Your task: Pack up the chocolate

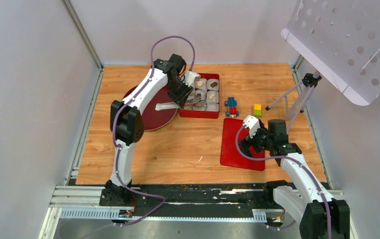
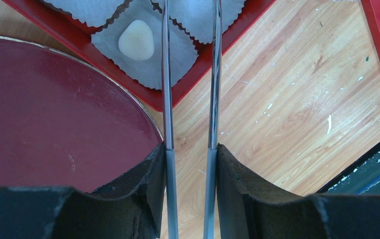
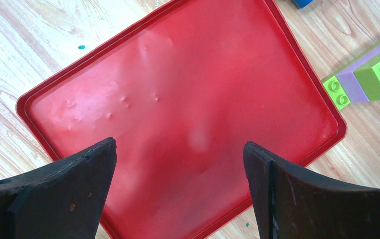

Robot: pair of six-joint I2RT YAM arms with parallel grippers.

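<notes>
Pale chocolate (image 2: 136,40) beyond left gripper (image 2: 192,149), beside tongs (image 2: 166,99)

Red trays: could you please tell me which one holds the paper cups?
The deep tray beside the round plate; the flat tray under the right gripper is bare.

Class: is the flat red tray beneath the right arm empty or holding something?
Empty where visible: the flat red tray shows only bare red surface; toy blocks lie beside it.
</notes>
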